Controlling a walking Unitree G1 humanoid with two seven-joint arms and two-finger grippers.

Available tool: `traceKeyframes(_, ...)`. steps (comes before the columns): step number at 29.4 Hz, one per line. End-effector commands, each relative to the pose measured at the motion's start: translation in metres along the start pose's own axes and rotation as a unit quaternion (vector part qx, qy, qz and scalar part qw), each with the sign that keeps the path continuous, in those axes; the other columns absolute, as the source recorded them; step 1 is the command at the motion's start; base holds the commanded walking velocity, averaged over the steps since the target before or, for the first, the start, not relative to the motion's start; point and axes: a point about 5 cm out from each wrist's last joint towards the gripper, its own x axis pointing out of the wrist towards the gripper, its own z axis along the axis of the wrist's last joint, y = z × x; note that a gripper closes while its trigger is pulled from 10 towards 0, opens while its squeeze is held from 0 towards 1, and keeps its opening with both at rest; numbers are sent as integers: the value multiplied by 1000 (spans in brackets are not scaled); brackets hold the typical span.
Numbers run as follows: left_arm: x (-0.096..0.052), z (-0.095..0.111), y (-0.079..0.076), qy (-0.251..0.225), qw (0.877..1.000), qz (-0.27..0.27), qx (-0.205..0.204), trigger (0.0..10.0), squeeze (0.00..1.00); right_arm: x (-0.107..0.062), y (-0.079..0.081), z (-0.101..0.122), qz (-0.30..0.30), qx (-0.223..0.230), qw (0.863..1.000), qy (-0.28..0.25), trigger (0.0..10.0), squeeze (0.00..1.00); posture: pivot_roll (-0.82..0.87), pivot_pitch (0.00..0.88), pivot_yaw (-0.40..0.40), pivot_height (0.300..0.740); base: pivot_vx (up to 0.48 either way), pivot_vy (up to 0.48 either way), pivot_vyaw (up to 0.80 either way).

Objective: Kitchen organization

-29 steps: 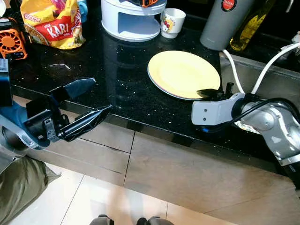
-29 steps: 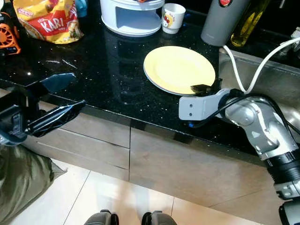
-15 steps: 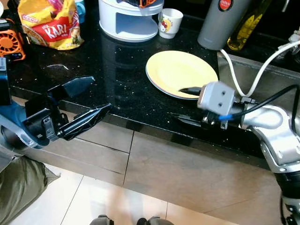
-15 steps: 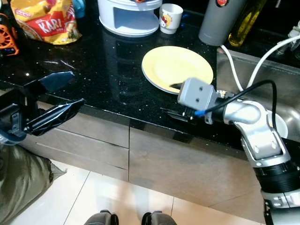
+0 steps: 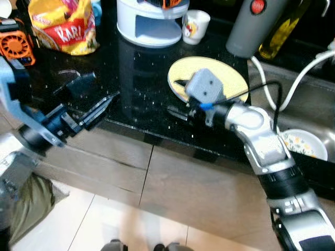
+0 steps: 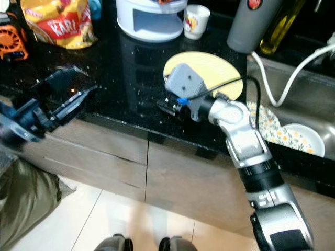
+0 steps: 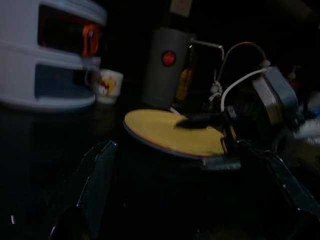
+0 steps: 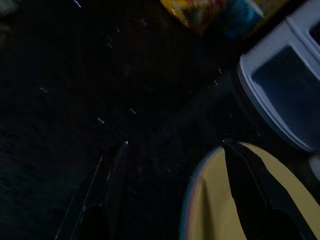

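Note:
A yellow plate (image 5: 230, 78) lies flat on the black counter (image 5: 136, 78). My right gripper (image 5: 177, 97) is at the plate's left rim and is open. One black finger (image 8: 255, 185) reaches over the plate (image 8: 215, 205), the other finger (image 8: 105, 185) lies over the bare counter beside it. My left gripper (image 5: 97, 95) hovers open at the counter's front edge, pointing toward the plate (image 7: 165, 132) with nothing between its fingers.
A white two-tier rack (image 5: 149, 23), a small cup (image 5: 196, 26), a grey bottle (image 5: 254, 26) and an oil bottle (image 5: 285, 31) line the back. A snack bag (image 5: 63, 26) and an orange device (image 5: 15, 47) sit at the left. The sink (image 5: 309, 104) holds patterned dishes (image 5: 303, 144).
My right arm has swung left, carrying its gripper from the plate's near edge to its left rim. The left gripper has moved slightly farther in over the counter.

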Motion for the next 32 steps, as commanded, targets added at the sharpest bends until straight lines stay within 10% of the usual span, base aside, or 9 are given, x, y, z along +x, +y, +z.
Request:
traceKeyframes(1, -2, -3, -8, -4, 1000, -8, -13, 10000, 0, -3, -8, -4, -10, 3, 1000, 19, 10000, 0, 145, 124, -94, 740, 0, 0, 0)
traceKeyframes(11, -21, -28, -41, 71, 995, -60, -42, 10000, 0, -2, -22, -1, -21, 9, 999, 28, 10000, 0, 153, 141, -108, 740, 0, 0, 0)
traceKeyframes(32, -13, -37, -45, 80, 996, -44, -14, 10000, 0, -6, -30, -23, -91, 72, 988, 101, 10000, 0, 140, 141, -100, 740, 0, 0, 0)
